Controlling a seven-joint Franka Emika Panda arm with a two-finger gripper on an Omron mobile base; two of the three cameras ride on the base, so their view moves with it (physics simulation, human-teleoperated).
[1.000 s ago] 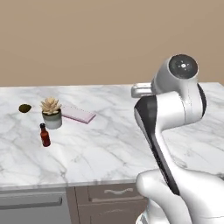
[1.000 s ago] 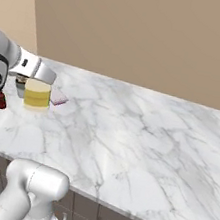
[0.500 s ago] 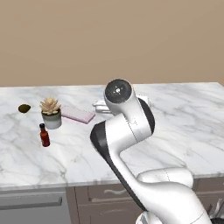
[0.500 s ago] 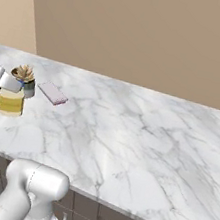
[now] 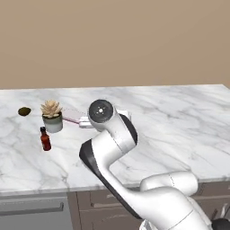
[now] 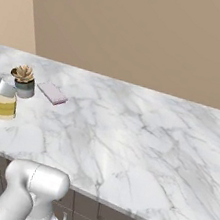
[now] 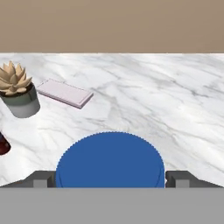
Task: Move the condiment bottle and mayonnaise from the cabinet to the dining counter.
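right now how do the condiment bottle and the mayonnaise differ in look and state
The condiment bottle is slim and dark red-brown with a narrow neck and black cap; the mayonnaise is a squat, pale yellow jar with a wide blue lid. The bottle stands free on the dining counter near the potted succulent; the jar sits between the end effector fingers. Both are upright over the same marble slab.

I see the bench (image 5: 179, 130) as white marble with grey veins, against a plain tan wall (image 5: 117, 40). The condiment bottle (image 5: 45, 139) reads dark red-brown with a black cap. The mayonnaise (image 6: 4, 105) shows pale yellow-cream contents and a yellowish label; its lid (image 7: 110, 159) is solid blue. The succulent (image 5: 51, 109) is beige-tan in a grey pot (image 5: 54, 124). A flat pale pink slab (image 7: 64, 92) lies beside it. A small olive-dark lump (image 5: 24, 111) sits far left.
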